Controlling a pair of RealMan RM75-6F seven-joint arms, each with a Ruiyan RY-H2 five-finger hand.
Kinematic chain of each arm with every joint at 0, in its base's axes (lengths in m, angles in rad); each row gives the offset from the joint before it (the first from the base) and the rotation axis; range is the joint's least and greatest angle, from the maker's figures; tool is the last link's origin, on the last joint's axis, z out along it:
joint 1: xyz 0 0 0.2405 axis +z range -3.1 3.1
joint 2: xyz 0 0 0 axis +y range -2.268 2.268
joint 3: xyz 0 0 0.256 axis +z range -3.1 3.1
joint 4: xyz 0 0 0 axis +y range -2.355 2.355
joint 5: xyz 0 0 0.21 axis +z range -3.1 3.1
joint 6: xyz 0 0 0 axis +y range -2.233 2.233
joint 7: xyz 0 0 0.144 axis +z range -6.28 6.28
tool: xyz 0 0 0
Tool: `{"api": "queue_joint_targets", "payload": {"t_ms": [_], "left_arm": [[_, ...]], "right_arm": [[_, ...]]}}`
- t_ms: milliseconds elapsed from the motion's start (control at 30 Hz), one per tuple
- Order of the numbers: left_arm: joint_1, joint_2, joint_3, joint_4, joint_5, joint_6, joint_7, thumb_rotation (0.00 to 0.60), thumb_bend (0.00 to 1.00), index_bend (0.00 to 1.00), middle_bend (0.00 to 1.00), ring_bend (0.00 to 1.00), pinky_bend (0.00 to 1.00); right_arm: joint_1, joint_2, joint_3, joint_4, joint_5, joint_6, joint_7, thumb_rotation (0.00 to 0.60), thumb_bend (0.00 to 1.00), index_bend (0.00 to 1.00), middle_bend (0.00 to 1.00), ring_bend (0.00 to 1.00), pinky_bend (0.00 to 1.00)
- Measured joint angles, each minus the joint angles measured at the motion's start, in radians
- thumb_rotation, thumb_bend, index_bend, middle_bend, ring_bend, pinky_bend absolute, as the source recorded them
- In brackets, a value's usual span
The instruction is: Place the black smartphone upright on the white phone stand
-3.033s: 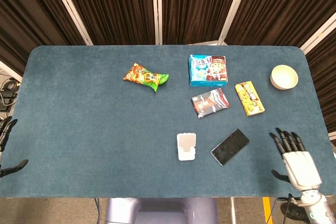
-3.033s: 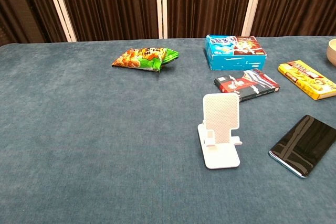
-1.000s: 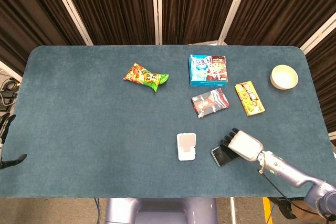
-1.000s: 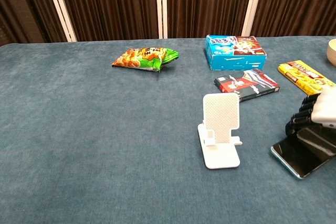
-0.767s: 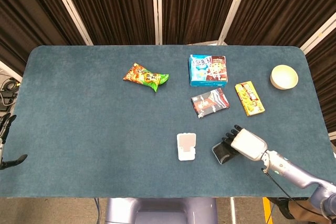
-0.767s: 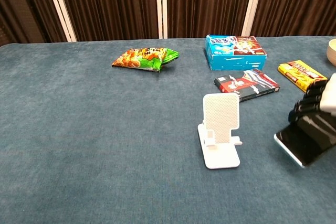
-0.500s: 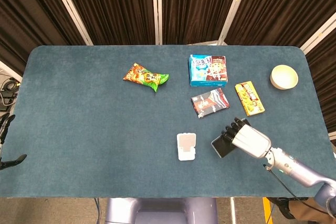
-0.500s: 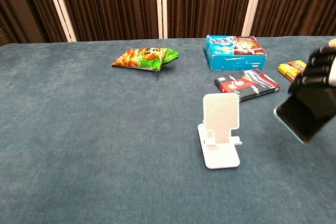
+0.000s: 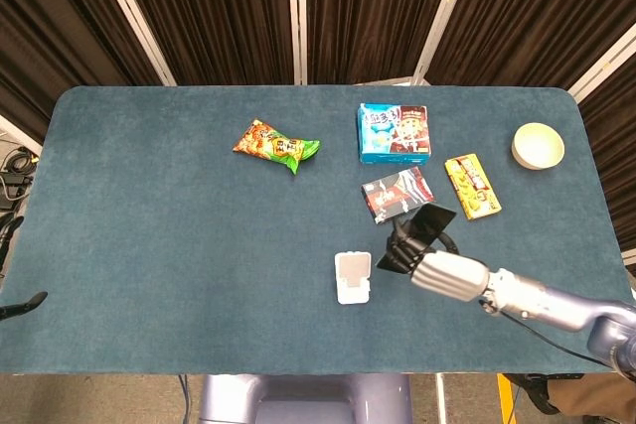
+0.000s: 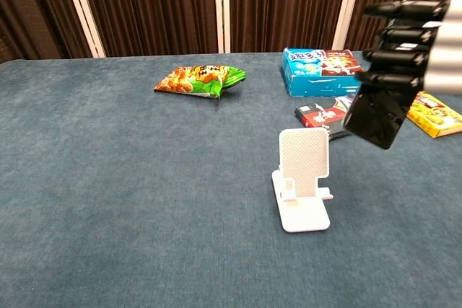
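Fingers (image 10: 393, 34) of right hand (image 10: 415, 45) clamp phone (image 10: 379, 115), lifted clear, tilted, just right of stand (image 10: 303, 182), likely for lowering onto its ledge. Left hand (image 9: 12, 275) barely visible; grip unreadable.

We can see printed lettering and cartoon artwork on the blue box (image 10: 322, 71), the red-and-black packet (image 9: 397, 194), the yellow packet (image 9: 472, 186) and the green snack bag (image 10: 199, 80), but none of it is sharp enough for us to read.
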Motion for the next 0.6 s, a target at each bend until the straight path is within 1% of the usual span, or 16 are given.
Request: {"api": "queue_joint_targets", "payload": {"t_ms": [133,400,500,600], "left_arm": [[-0.002,0.003,-0.001,0.003,0.0,-0.005,-0.014,0.6,0.0,0.0,0.0,0.0,0.0],[-0.006,0.002,0.0,0.011,-0.006,-0.018,-0.018,0.6,0.0,0.0,0.0,0.0,0.0],[-0.009,0.002,0.0,0.012,-0.013,-0.03,-0.022,0.6,0.0,0.0,0.0,0.0,0.0],[-0.01,0.004,0.0,0.011,-0.014,-0.031,-0.022,0.6,0.0,0.0,0.0,0.0,0.0]], "right_arm": [[0.035,0.022,0.007,-0.111,-0.02,-0.09,-0.065,0.6,0.55,0.61,0.59,0.47,0.21],[0.095,0.054,0.044,-0.299,-0.012,-0.333,-0.225,0.6,0.55,0.61,0.59,0.45,0.17],[0.11,0.057,0.057,-0.35,0.006,-0.409,-0.265,0.6,0.55,0.61,0.59,0.44,0.16],[0.122,0.052,0.065,-0.377,0.018,-0.469,-0.296,0.6,0.55,0.62,0.59,0.44,0.16]]}}
